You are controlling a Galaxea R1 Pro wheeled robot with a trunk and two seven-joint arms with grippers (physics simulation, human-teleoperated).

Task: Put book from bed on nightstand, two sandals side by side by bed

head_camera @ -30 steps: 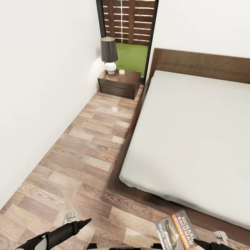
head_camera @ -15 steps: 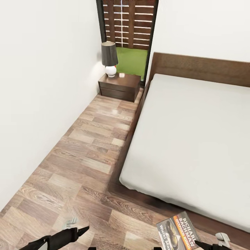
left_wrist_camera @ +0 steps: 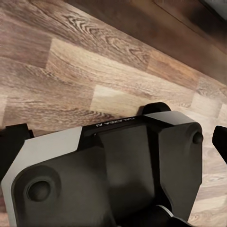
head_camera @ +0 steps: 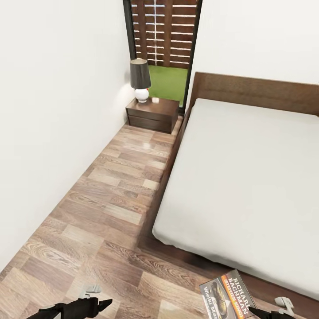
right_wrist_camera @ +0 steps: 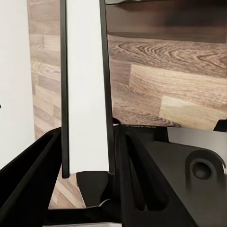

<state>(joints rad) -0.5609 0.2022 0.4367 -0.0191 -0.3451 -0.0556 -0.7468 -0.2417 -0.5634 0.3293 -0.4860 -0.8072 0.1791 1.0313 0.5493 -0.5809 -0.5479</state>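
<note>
Holding the book by its edge, the right gripper pinches it tight, low by the bed corner. The left gripper hangs over bare floor; its jaws can be made out. A wide floor strip runs along the bed edge to the nightstand.

black claws, grey-white housings

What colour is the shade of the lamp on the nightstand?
Dark grey, nearly black; the lamp on the nightstand shows best in the head view.
</note>
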